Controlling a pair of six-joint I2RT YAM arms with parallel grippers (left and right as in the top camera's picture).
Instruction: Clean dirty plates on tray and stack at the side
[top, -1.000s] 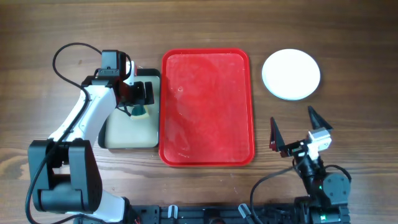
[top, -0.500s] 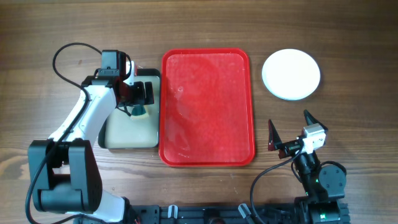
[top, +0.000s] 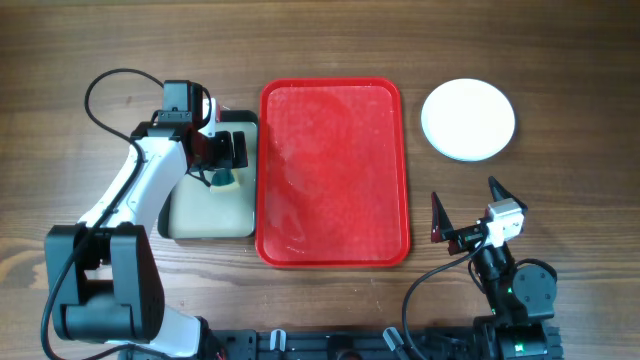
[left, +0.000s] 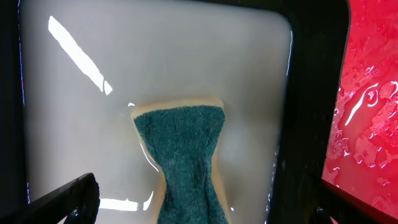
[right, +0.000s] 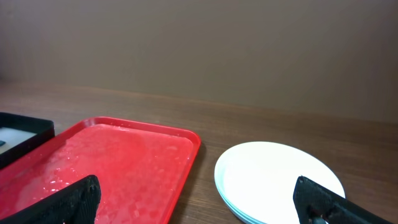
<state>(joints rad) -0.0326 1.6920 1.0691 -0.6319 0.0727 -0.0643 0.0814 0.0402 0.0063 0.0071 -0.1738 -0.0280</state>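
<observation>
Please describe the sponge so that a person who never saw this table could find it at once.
Start from the large red tray in the middle of the wooden table; beside it, on the left arm's side, lies a smaller beige tray with a black rim. In it, below the open left claw, is the sponge: a pale yellow body with a dark green scouring face, the only green thing there.

Red tray, white-topped plates, green sponge.

tray: red, wet, lying flat | plates: stacked, white on top, apart to its right
</observation>
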